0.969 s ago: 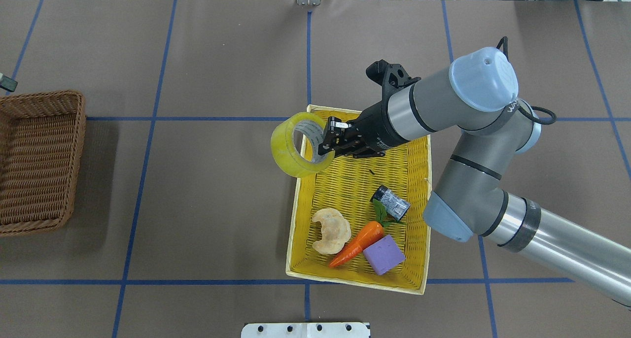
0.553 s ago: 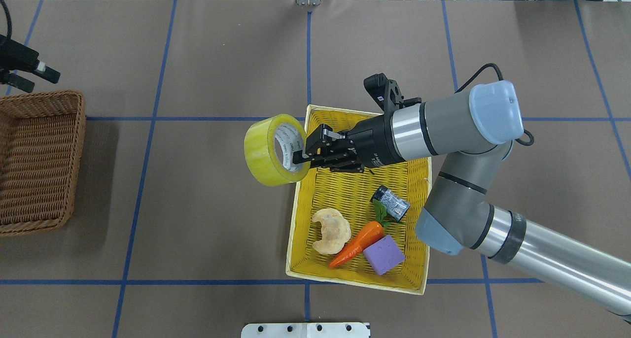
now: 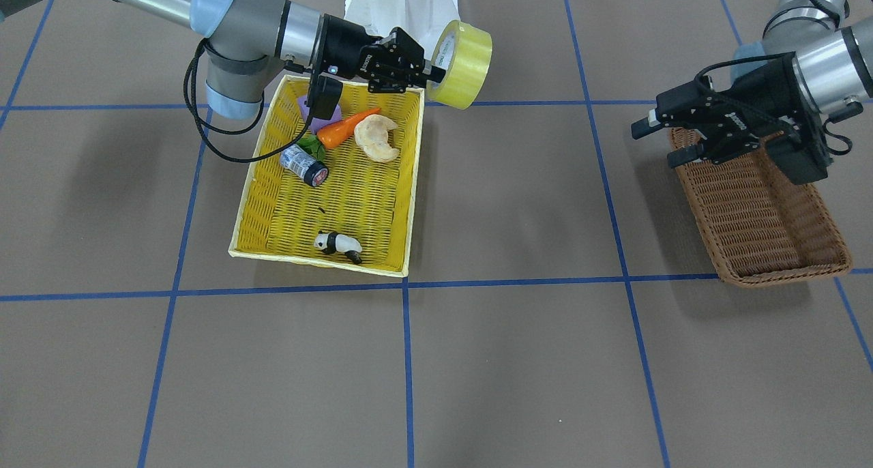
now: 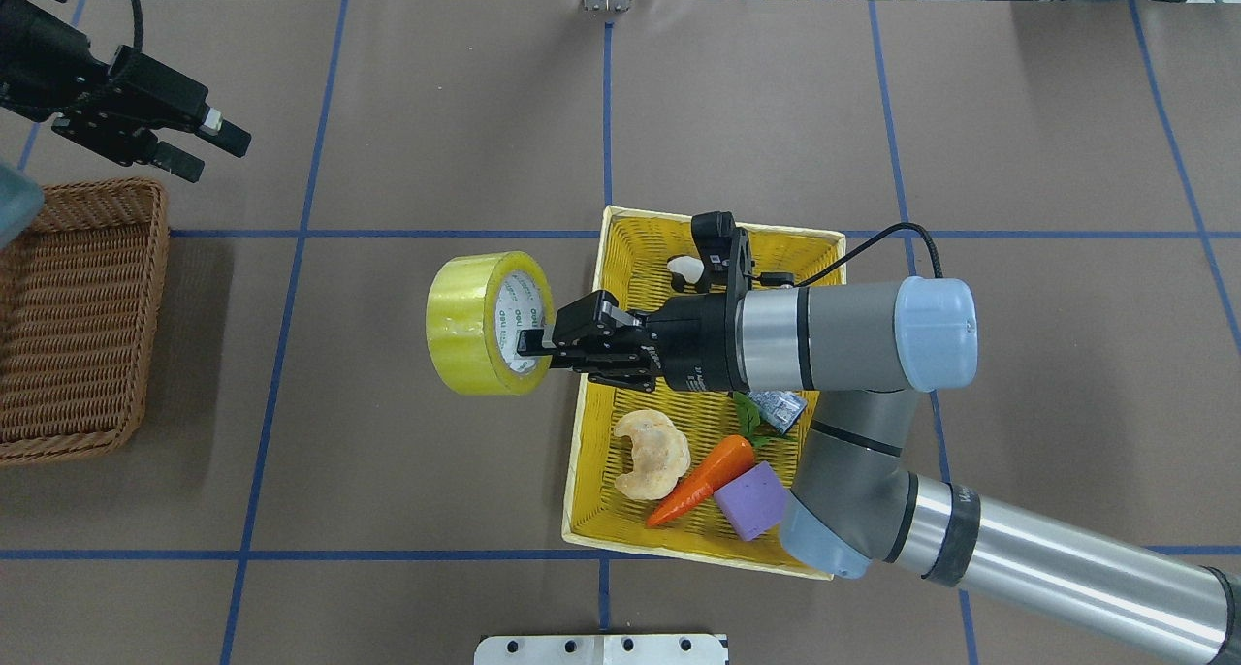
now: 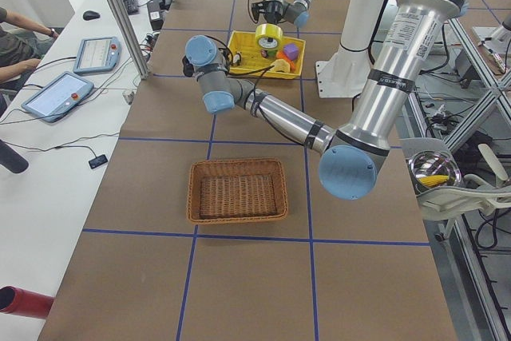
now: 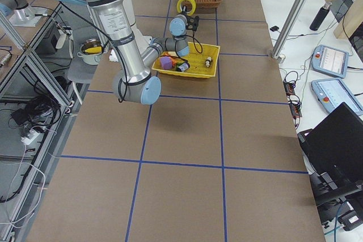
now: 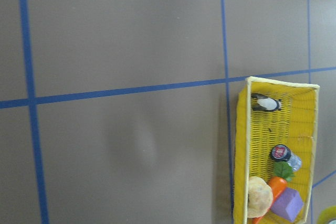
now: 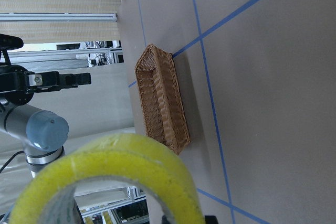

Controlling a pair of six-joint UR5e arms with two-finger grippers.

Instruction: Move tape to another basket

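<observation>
The tape [image 4: 463,328] is a yellow roll with a white core, held in the air just left of the yellow basket [image 4: 580,432]. My right gripper [image 4: 533,348] is shut on its wall. The tape also shows in the front view [image 3: 472,62] and fills the bottom of the right wrist view [image 8: 105,163]. The brown wicker basket [image 4: 82,326] sits empty at the table's left edge and shows in the front view [image 3: 757,212]. My left gripper [image 4: 213,155] is open and empty beyond the basket's far right corner; it also shows in the front view [image 3: 656,144].
The yellow basket [image 3: 254,202] holds a carrot [image 4: 703,474], a purple block [image 4: 754,500], a pale bread piece [image 4: 652,454], a small dark cylinder [image 4: 781,406] and a panda figure [image 3: 337,243]. Bare brown table lies between the two baskets.
My right gripper carried the tape left and nearer, out past the yellow basket's left rim. My left arm came into view at the top left and moved right.
</observation>
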